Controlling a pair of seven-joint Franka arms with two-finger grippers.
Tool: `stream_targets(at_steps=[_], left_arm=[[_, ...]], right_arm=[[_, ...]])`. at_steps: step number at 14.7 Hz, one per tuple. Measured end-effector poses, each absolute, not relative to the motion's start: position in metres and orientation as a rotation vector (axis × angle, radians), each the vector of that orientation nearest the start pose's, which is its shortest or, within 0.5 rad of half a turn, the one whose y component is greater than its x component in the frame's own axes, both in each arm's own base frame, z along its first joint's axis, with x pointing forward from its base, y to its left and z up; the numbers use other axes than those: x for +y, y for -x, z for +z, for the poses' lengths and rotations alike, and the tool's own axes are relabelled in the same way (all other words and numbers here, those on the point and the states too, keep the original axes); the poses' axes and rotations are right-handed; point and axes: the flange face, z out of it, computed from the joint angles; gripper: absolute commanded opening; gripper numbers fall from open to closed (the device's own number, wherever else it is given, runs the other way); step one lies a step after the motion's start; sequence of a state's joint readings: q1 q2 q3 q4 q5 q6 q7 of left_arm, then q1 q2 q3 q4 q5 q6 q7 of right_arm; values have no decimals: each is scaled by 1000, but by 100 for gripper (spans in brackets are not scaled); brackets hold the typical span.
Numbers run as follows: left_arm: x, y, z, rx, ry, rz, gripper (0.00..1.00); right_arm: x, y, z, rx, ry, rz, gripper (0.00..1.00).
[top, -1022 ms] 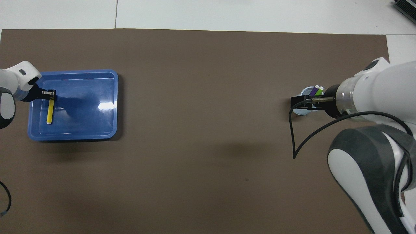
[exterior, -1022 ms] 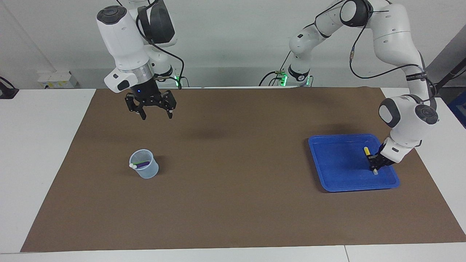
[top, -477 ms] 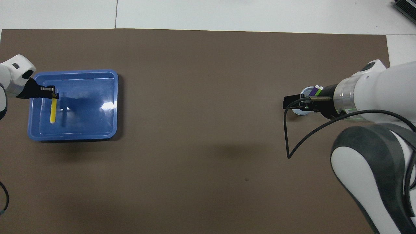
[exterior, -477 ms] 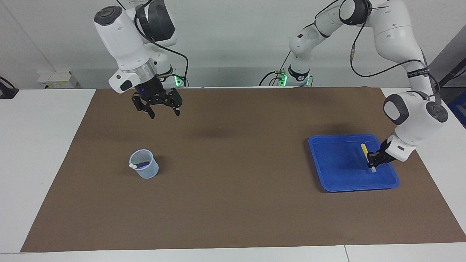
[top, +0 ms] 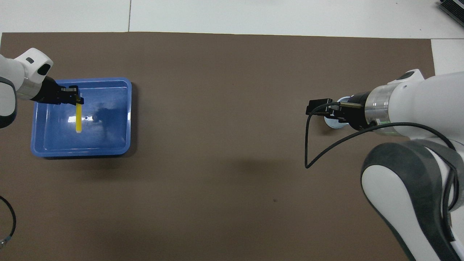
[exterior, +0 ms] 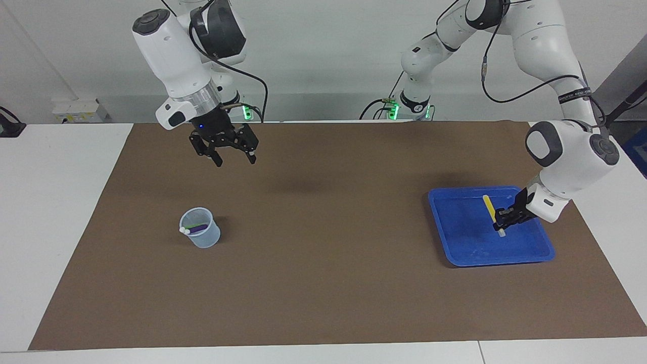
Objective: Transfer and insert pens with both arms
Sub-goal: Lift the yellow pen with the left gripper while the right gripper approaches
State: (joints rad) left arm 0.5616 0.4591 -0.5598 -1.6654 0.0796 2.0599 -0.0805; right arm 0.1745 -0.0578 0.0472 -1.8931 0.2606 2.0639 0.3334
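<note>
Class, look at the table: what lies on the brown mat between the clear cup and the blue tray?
Nothing. In the facing view the brown mat is bare from the clear cup to the blue tray; the overhead view shows the same.

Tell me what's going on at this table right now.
The left end effector is shut on the yellow pen, holding it tilted just over the blue tray. The purple pen and the green pen already lean inside the clear cup toward the right arm's end of the table. The right end effector hangs open and empty above the brown mat.
</note>
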Motion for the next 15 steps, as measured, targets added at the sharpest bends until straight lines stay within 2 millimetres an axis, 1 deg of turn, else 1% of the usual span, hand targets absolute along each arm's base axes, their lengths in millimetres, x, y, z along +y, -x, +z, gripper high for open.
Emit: stream_targets(at_steps=[3, 6, 8, 10, 12, 14, 15], left_arm=[[11, -660, 380, -254, 3330, 45, 0], [-16, -657, 380, -377, 3355, 93, 0], [-46, -653, 380, -485, 3345, 132, 0], [-79, -647, 384, -551, 3322, 154, 0], [-107, -640, 388, -624, 3298, 172, 0], [-130, -633, 392, -715, 3279, 194, 0], [-146, -627, 395, -765, 3267, 209, 0]], right_arm=[[143, -553, 547, 386, 2737, -225, 100], [146, -558, 543, 459, 2697, -243, 100], [155, -563, 541, 533, 2613, -247, 100], [160, -570, 537, 614, 2534, -262, 100], [177, -576, 533, 722, 2447, -300, 100], [209, -581, 522, 833, 2354, -346, 100], [227, -582, 514, 880, 2314, -356, 100]])
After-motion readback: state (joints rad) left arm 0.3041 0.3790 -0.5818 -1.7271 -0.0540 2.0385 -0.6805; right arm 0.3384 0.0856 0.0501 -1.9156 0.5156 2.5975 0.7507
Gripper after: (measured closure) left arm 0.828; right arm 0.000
